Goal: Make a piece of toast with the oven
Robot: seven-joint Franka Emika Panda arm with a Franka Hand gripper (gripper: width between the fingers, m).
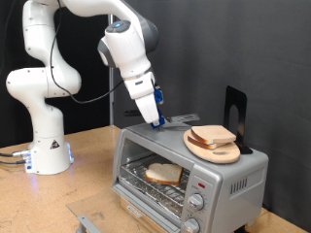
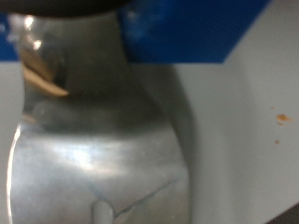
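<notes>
The silver oven [image 1: 219, 180] stands at the exterior view's lower right with its glass door folded down. One piece of toast [image 1: 163, 174] lies on the wire rack inside. My gripper [image 1: 153, 109] hangs just above the oven's top, at its left end, shut on a metal spatula [image 1: 158, 100]. The spatula's metal blade [image 1: 181, 120] reaches toward a round wooden board [image 1: 216, 152] that carries more bread slices [image 1: 212, 135]. The wrist view is filled by my blue fingers [image 2: 192, 28] and the shiny blade [image 2: 103, 140] over the oven's top [image 2: 248, 140]. My fingers show at the top.
A black upright stand [image 1: 234, 107] rises behind the board on the oven. The arm's white base [image 1: 47, 146] stands at the exterior view's left on the wooden table [image 1: 58, 199]. The oven door's grey metal handle is near the table's front.
</notes>
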